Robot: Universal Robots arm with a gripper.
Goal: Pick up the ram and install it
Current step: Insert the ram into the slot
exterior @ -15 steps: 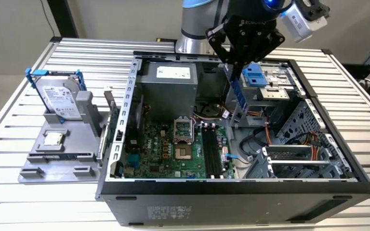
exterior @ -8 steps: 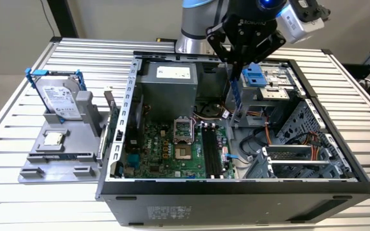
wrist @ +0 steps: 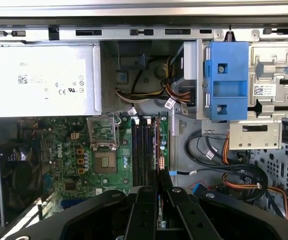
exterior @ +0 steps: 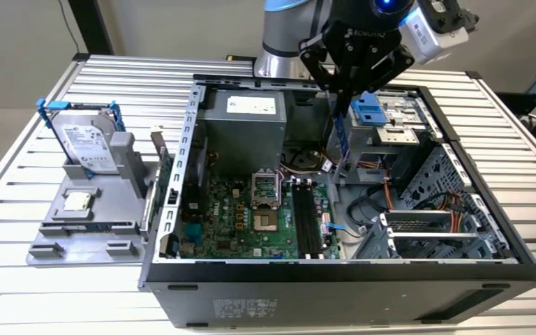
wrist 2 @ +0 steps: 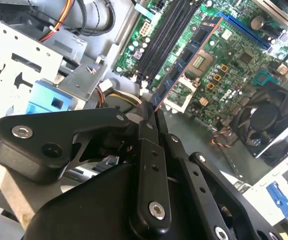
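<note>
The black 2-fingered hand (exterior: 350, 92) hung over the open grey metal computer case (exterior: 343, 293), which lay on its side on the slatted metal surface (exterior: 63, 300). Its fingers (wrist 2: 147, 131) were pressed nearly together, clamped on one end of the ram (exterior: 345, 136), a long, thin, dark circuit-board stick. The stick hung upright below the hand inside the case opening, with its free end down near the green motherboard (exterior: 240, 223) and not seated in anything. In the exterior view that lower end sat just to the view's right of the far end of the long black memory slots (exterior: 306, 220). In the second wrist view the stick (wrist 2: 183, 60) ran out from the fingertips toward the board, its small chips showing along 1 face. In the first wrist view it appeared edge-on beside the slots (wrist: 144, 150).

On the exterior view's left, close beside the case, a grey plastic holder (exterior: 91, 230) carried a silver hard drive in a blue frame (exterior: 89, 143) and a small square processor chip (exterior: 78, 201).
</note>
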